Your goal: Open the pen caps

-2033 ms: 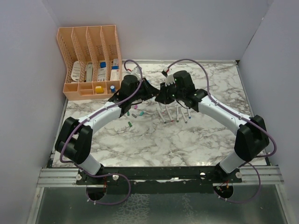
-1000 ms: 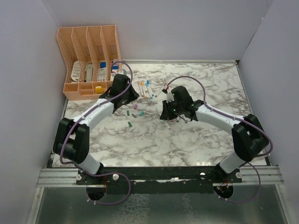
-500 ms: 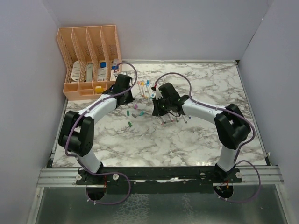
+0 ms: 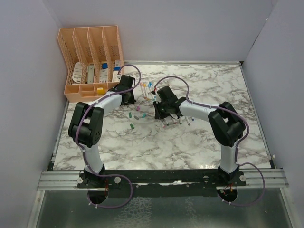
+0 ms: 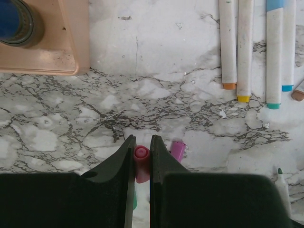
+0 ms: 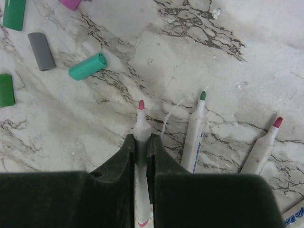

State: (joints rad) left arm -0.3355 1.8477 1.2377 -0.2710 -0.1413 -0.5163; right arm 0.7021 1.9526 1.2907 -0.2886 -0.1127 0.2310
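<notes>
Caps (image 4: 131,126) are lying loose on the marble table (image 4: 199,147) between the two arms. The left gripper (image 5: 141,145) is pinching a pink cap (image 5: 140,165), with both jaws pressing tight against its sides and the round end of the cap pointing toward the wrist camera. A purple cap (image 5: 177,150) is sitting on the tabletop just beside one finger. Something green (image 5: 135,202) is peeking out under the other finger, can't tell what it is. Further out, four white pens (image 5: 243,47) are lying side by side, showing orange, yellow, teal and blue ends. The corner of the peach organizer (image 5: 47,57) is poking in at the top left.

The right gripper (image 6: 141,140) is clamping a white pen barrel (image 6: 140,121), whose bare pink tip is sticking out past the fingers. Can't tell if it's touching the table or hanging just above it. Two more uncapped pens are lying right next to it, a green-tipped one (image 6: 195,137) and a red-tipped one (image 6: 261,147). Off to the other side a teal cap (image 6: 88,66), a grey cap (image 6: 41,51) and two green caps (image 6: 14,14) are lying apart from each other.

Seen from overhead, both grippers are hanging low over the far half of the table, near each other but not touching, with the left one close to the organizer.
</notes>
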